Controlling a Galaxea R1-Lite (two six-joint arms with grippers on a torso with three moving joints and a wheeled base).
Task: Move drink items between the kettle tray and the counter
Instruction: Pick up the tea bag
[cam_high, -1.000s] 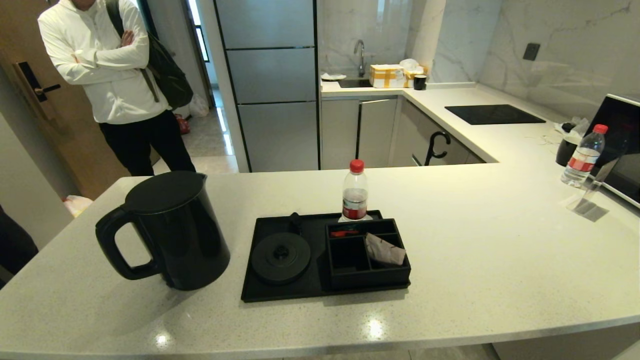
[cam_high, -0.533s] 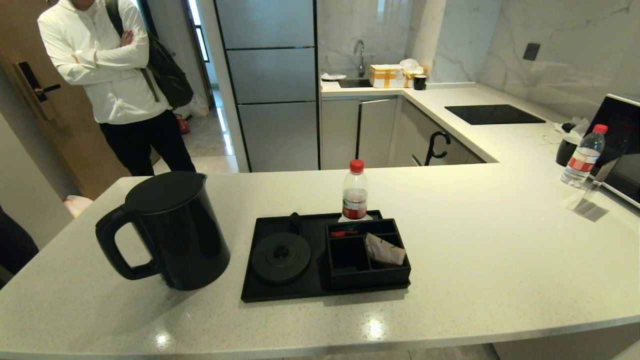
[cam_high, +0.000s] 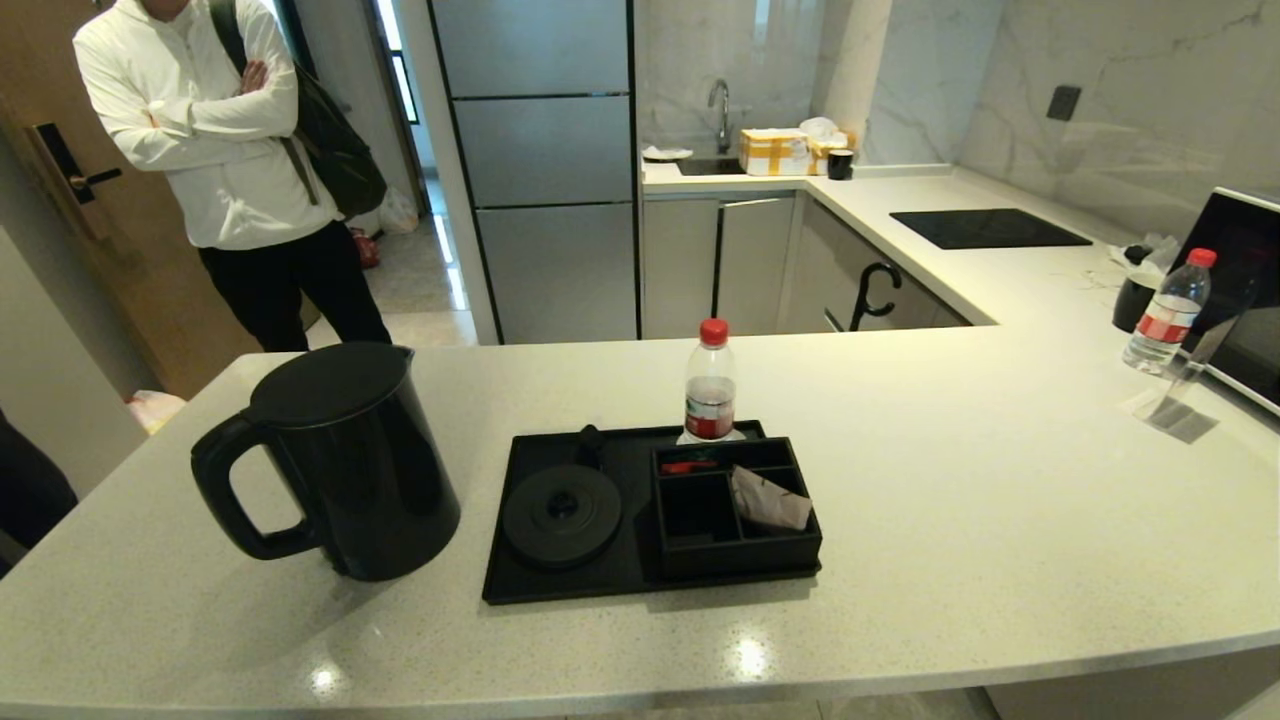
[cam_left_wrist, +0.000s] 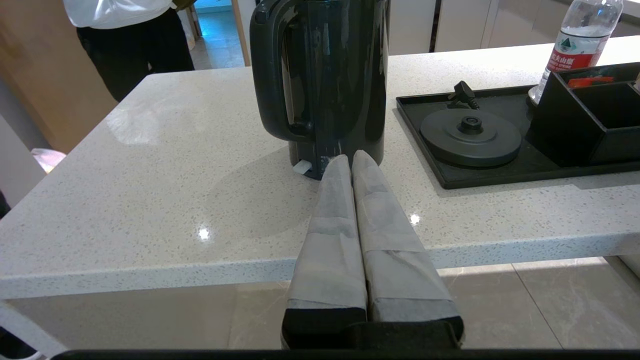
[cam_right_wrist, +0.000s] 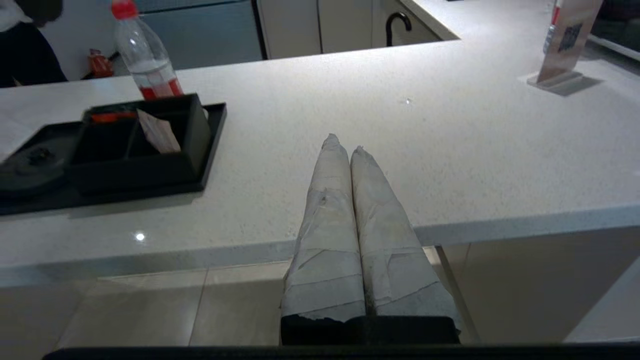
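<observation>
The tall black kettle (cam_high: 345, 460) stands upright on the speckled counter (cam_high: 950, 520), left of the black tray (cam_high: 510, 560), handle turned to the left. The tray holds the bare round kettle base (cam_high: 561, 515) and the organiser box (cam_high: 735, 515). A beige sachet (cam_high: 768, 500) leans in the box's right compartment. Neither arm shows in the head view. My left gripper (cam_left_wrist: 350, 159) is shut and empty near the counter's front edge, its tips pointing at the kettle's (cam_left_wrist: 320, 85) foot. My right gripper (cam_right_wrist: 344, 143) is shut and empty, right of the tray (cam_right_wrist: 210, 150).
A clear red-capped bottle (cam_high: 710, 385) stands at the tray's far edge. A second bottle (cam_high: 1165, 312), a dark cup (cam_high: 1133, 300) and a small sign stand (cam_high: 1185, 385) sit far right by a black appliance. A black hob (cam_high: 985, 228) lies beyond. A person (cam_high: 230, 150) stands back left.
</observation>
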